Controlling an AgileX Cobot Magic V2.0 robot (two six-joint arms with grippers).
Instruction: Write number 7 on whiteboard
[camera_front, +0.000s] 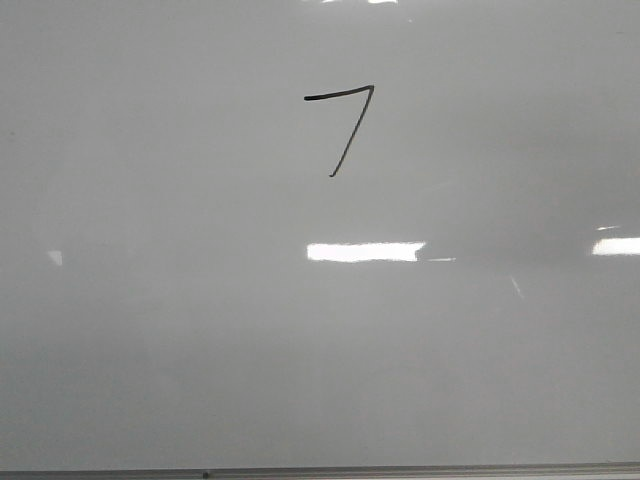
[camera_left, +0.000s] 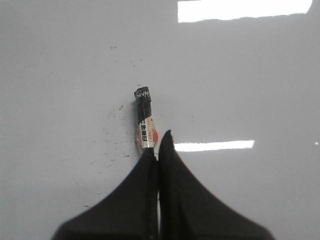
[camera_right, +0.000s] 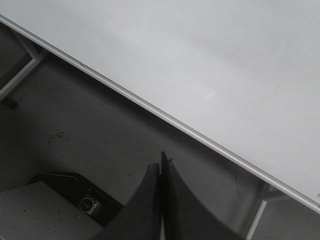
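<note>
The left gripper (camera_left: 159, 145) has its two dark fingers pressed together with nothing between them, and a marker (camera_left: 144, 120) lies past the fingertips with its black cap end pointing away from the wrist; a white and orange label with printed characters wraps the barrel. In the left wrist view the marker is seen against the whiteboard (camera_left: 60, 75), whose pale glossy surface carries small dark specks near the pen and two bright rectangular light reflections; whether the cap end touches the board cannot be told. The right gripper (camera_right: 161, 167) has its fingers closed against each other with nothing between them, and it sits off the board, over a dark grey floor area beside the thin metal edge (camera_right: 150, 111) of the whiteboard (camera_right: 210, 50), which runs diagonally across that view. Pale frame struts show under the board's edge, and a dark unit with a small round dial (camera_right: 86, 203) lies near the gripper's base. In the front view the number 7 (camera_front: 345, 125) stands in thin black line on the upper middle of the whiteboard (camera_front: 150, 330), above a bright reflection, with the metal bottom edge far below it.
</note>
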